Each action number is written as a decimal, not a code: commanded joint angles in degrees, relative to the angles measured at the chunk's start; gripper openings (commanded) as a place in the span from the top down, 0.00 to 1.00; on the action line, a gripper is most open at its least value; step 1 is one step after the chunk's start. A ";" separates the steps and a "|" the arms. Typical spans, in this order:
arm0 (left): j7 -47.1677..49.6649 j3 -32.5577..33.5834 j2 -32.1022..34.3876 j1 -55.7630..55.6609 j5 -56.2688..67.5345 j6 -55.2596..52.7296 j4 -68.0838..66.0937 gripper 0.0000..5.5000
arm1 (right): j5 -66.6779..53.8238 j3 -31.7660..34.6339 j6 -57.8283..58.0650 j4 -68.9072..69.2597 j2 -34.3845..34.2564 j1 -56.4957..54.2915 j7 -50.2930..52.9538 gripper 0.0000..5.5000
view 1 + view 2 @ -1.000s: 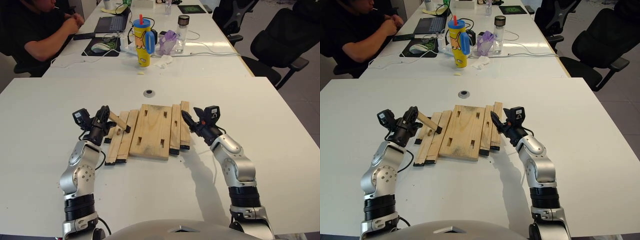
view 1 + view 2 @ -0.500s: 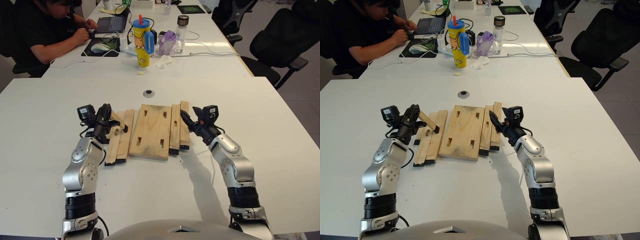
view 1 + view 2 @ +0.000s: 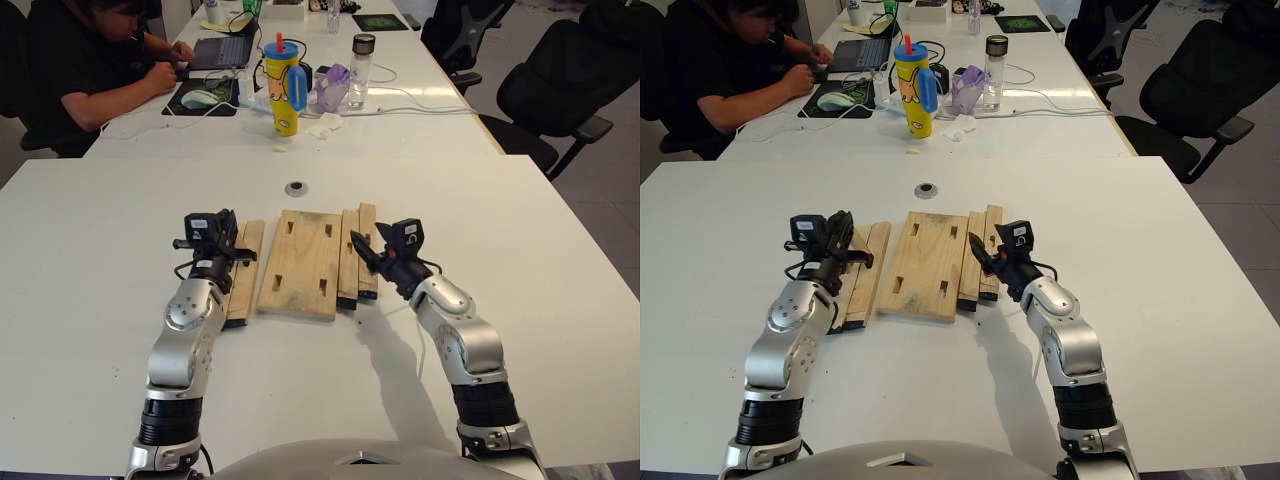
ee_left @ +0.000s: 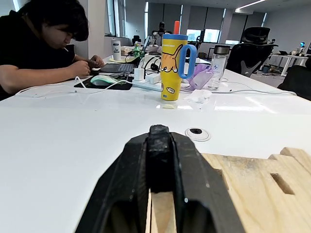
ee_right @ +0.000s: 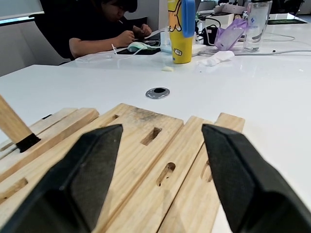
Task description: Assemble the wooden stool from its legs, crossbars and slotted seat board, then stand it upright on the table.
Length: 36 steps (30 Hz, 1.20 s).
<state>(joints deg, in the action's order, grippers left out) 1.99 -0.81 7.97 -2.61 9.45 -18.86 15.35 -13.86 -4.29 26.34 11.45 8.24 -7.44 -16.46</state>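
Observation:
The slotted seat board (image 3: pixel 300 262) lies flat mid-table. Two leg pieces (image 3: pixel 243 285) lie along its left edge and two more legs (image 3: pixel 362 250) along its right edge. My left gripper (image 3: pixel 224 246) hovers over the left legs, shut on a short wooden crossbar (image 3: pixel 243 254) with a black end; in the left wrist view the crossbar (image 4: pixel 163 213) shows between the closed fingers (image 4: pixel 141 170). My right gripper (image 3: pixel 358 246) is open just above the right legs, and in the right wrist view its fingers (image 5: pixel 92 165) stand wide apart over the seat board (image 5: pixel 131 126).
A round cable grommet (image 3: pixel 297 187) sits in the table beyond the board. The adjoining far table holds a yellow cup (image 3: pixel 284 85), a bottle (image 3: pixel 364 65) and a laptop (image 3: pixel 222 48). Office chairs (image 3: pixel 570 80) stand at the right. White tabletop spreads on both sides.
My left gripper has carried the crossbar rightward, over the left legs. My right gripper has shifted slightly left and nearer, staying open.

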 commanded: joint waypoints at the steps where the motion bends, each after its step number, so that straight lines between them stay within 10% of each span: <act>1: -0.33 -2.26 -0.32 8.25 -2.77 -4.68 -8.16 0.92 | 0.79 -0.55 1.10 0.92 0.87 -0.24 -0.16 0.45; 10: -2.00 -1.06 -1.20 6.25 -2.40 0.40 -7.28 0.92 | 0.68 -0.71 0.60 -0.07 0.98 -0.89 0.04 0.45; 20: -3.41 1.29 0.15 1.13 -4.14 7.38 2.35 0.61 | -0.53 -0.56 0.18 -0.63 -0.74 -0.18 -0.08 0.45; 36: -4.98 7.01 2.39 -26.88 -0.04 -3.98 -2.24 0.61 | 0.10 -1.18 -1.09 -2.40 -1.87 -1.45 -0.53 0.45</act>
<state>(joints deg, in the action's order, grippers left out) -2.02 6.49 9.87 -28.96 9.08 -21.01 15.94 -14.02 -5.21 25.71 9.37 6.67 -7.87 -16.72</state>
